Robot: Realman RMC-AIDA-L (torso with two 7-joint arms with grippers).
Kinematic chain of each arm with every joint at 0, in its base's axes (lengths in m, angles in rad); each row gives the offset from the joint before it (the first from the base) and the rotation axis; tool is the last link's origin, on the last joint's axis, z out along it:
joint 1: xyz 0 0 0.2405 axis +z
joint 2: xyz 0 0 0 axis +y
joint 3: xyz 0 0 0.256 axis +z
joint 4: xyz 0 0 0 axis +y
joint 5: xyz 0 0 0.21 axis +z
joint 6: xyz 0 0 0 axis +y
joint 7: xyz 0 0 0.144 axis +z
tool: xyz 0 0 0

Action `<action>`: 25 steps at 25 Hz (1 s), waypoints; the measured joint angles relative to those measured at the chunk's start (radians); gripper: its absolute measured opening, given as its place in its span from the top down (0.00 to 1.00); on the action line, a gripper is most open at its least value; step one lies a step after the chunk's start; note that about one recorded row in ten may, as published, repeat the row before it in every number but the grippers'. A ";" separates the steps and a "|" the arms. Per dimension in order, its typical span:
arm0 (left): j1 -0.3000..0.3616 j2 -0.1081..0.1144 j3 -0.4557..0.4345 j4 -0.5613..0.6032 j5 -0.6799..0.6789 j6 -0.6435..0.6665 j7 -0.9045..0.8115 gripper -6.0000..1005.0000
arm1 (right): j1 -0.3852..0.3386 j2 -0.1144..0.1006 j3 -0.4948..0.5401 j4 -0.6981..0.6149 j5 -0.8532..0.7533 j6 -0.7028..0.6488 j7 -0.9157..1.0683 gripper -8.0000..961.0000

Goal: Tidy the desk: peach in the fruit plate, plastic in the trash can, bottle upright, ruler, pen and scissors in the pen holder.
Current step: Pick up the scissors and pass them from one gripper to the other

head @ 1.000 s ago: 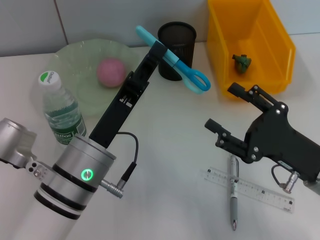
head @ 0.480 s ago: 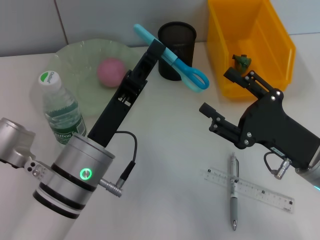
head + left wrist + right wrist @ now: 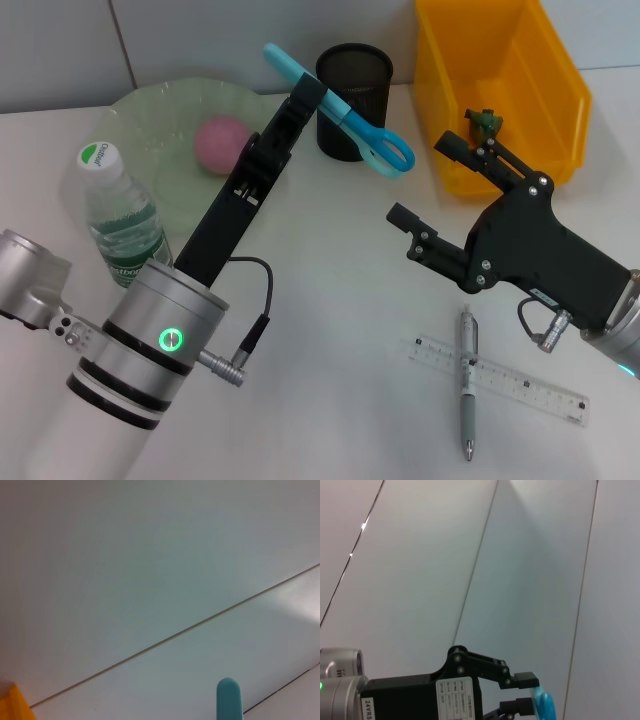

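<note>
My left gripper (image 3: 316, 101) is shut on the blue scissors (image 3: 355, 127) and holds them slanted in the air just left of the black mesh pen holder (image 3: 354, 75). The scissors' tip (image 3: 228, 701) shows in the left wrist view. The pink peach (image 3: 222, 143) lies in the green fruit plate (image 3: 150, 110). Left of my left arm the bottle (image 3: 120, 215) stands upright. A green scrap of plastic (image 3: 486, 122) lies in the yellow trash can (image 3: 520, 70). My right gripper (image 3: 425, 180) hangs open above the desk (image 3: 330, 300), with the pen (image 3: 467, 395) crossing the clear ruler (image 3: 510, 385) below it.
The trash can stands at the back right, close to my right gripper's upper finger. The pen holder sits between the plate and the trash can. In the right wrist view my left arm's gripper (image 3: 520, 695) shows against a pale wall.
My right gripper has lifted away from the pen and ruler and moved back toward the trash can. The left gripper with the scissors has shifted slightly left.
</note>
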 joint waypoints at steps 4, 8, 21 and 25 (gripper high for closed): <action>-0.002 0.000 0.000 0.001 -0.001 0.000 0.000 0.76 | 0.006 0.000 0.000 0.000 0.000 0.000 0.000 0.32; -0.005 0.000 0.002 0.000 -0.002 -0.001 -0.001 0.76 | 0.010 0.000 0.002 0.000 0.000 0.000 -0.001 0.32; -0.007 0.000 0.012 0.007 -0.003 -0.001 -0.004 0.75 | 0.040 0.001 0.006 0.008 0.000 0.008 -0.002 0.33; -0.007 0.000 0.012 0.008 -0.003 -0.001 -0.004 0.75 | 0.056 0.002 0.007 0.022 0.000 0.028 -0.002 0.33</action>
